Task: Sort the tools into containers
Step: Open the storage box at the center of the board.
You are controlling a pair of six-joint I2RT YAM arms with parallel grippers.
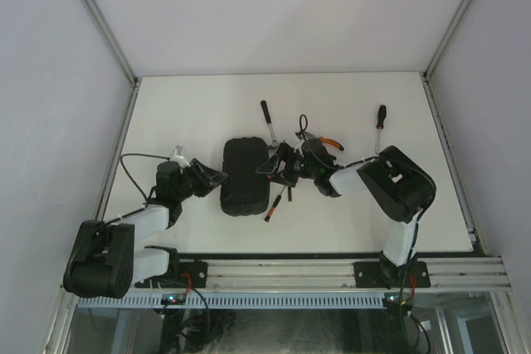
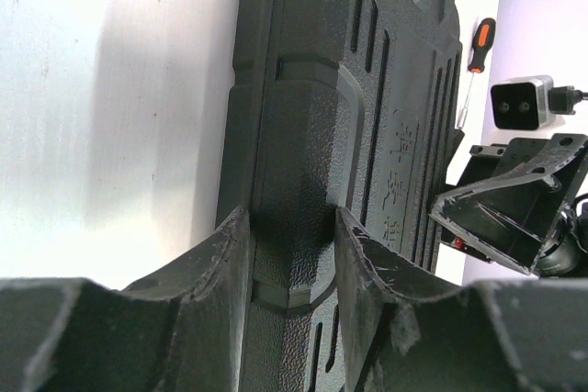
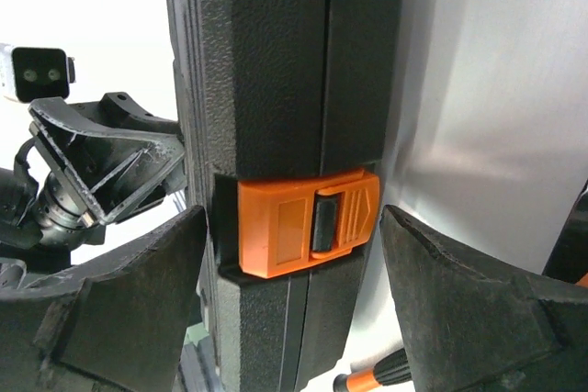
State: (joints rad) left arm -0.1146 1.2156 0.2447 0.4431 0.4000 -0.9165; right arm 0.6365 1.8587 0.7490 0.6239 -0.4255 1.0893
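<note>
— So where does the tool case point(image 1: 243, 177) sit?

— Mid-table, closed, between the two arms. Some of the tools lie loose on the table point(image 1: 182, 113) beyond it: a screwdriver point(image 1: 275, 205) just beside its near right corner, the orange-handled pliers point(image 1: 329, 142) further right.

— And the grippers?

— The left gripper point(image 2: 292, 227) looks clamped on a raised moulded block on the case's left edge, with no gap showing at either pad. The right gripper point(image 3: 292, 218) is spread wide, its fingers either side of the opposite edge, with the orange latch point(image 3: 303, 224) between them and not yet touched.

— How will the case handle?

— Stiffly, I'd judge. It's hard black plastic, pebble-grained, with ribs and rounded corners, so it won't give under the pads. The grain should help against slipping, but the rounded edges offer little purchase. It's probably light for its bulk and could skate on the smooth white tabletop if pushed from one side only.

— Where would you take hold?

— At the squared block on the left for bracing. The latch is smooth, glossy plastic with a small ridged tab, so a fingertip should hook that tab rather than pinch the whole clasp.
</note>
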